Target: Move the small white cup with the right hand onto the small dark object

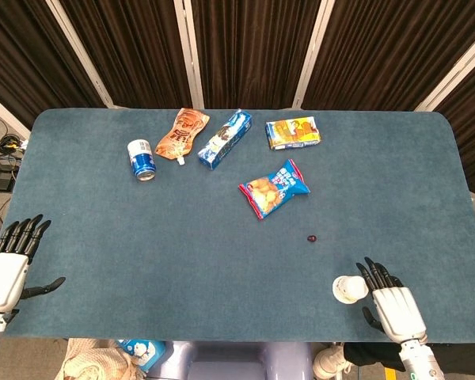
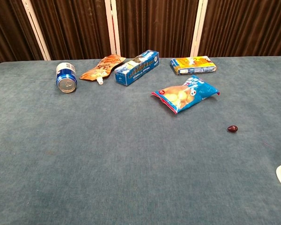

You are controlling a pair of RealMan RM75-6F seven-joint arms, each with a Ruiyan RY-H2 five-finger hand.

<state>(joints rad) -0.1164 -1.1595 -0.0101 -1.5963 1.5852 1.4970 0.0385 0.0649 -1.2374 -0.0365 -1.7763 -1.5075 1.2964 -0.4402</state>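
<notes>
White-backed, with black fingers spread and holding nothing, the right hand [image 1: 393, 301] sits at the lower right of the head view, its fingertips just beside the small white cup [image 1: 349, 289]. The cup's contents cannot be made out. Up and left of it, apart, lies the small dark object [image 1: 312, 237]. Further up rests a blue snack bag [image 1: 274, 188]. At lower left, the left hand [image 1: 6, 269] lies spread, holding nothing.
</notes>
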